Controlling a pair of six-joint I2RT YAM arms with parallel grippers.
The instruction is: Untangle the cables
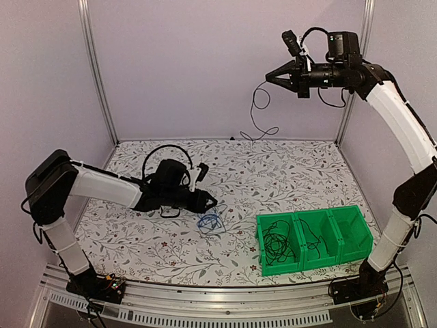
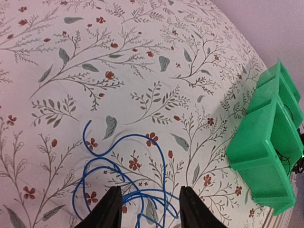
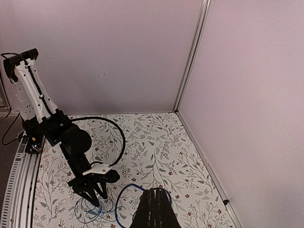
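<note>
A bright blue cable [image 1: 212,221] lies looped on the table; in the left wrist view its loops [image 2: 124,167] run between my fingers. My left gripper [image 1: 207,203] is open, low over the blue cable [image 3: 90,212], its fingertips [image 2: 113,209] either side of the strands. My right gripper [image 1: 270,76] is raised high near the back wall and shut on a thin dark cable [image 1: 254,109] that hangs down to the table's far edge. In the right wrist view that cable [image 3: 119,199] looks blue and loops off the shut fingertips [image 3: 156,195].
A green three-compartment bin [image 1: 315,216] stands at the front right, with black cables coiled in its left [image 1: 276,247] and middle compartments. It also shows in the left wrist view [image 2: 266,152]. Walls and metal posts close the back and sides.
</note>
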